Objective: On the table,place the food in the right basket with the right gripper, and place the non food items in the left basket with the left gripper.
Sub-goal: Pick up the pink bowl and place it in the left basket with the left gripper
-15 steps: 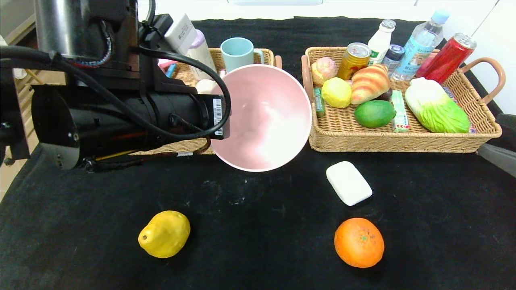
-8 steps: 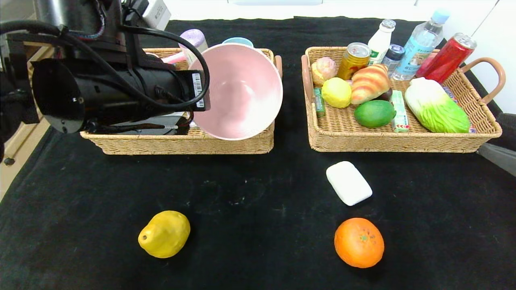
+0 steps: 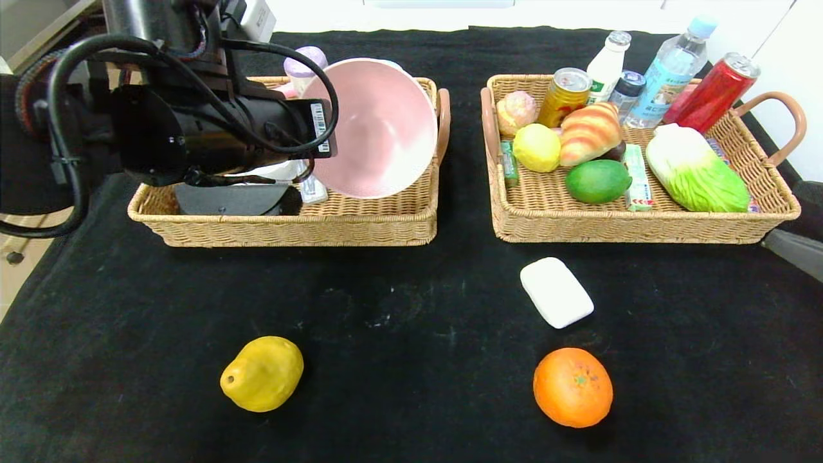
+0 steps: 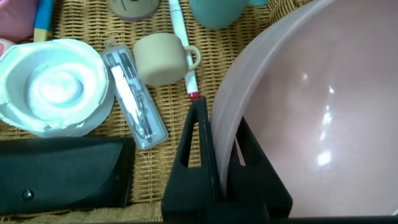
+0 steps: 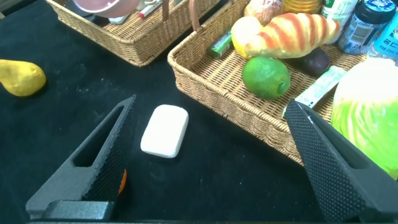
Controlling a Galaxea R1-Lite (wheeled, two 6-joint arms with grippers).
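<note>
My left gripper [image 4: 221, 115] is shut on the rim of the pale-pink bowl [image 3: 379, 128] and holds it tilted over the left basket [image 3: 308, 225]; the bowl fills the right half of the left wrist view [image 4: 311, 124]. The white bar [image 3: 556, 291] lies on the black table [image 3: 411, 308] before the right basket [image 3: 578, 225]. The orange [image 3: 572, 387] and the yellow pear-shaped fruit [image 3: 262, 373] lie near the front. The croissant [image 3: 589, 133] and green fruit [image 3: 598, 181] lie in the right basket. My right gripper [image 5: 211, 104] is open and empty, well above the table at the right, facing the bar [image 5: 165, 130].
The left basket holds a white dish [image 4: 53, 87], a beige cup [image 4: 160, 59], a pen, a clear case and a black case [image 4: 62, 174]. The right basket holds bottles, cans [image 3: 710, 90], a cabbage [image 3: 697, 170] and a lemon [image 3: 537, 148].
My left gripper has carried the bowl back and to the left, from over the table's middle to over the left basket. Nothing else has moved.
</note>
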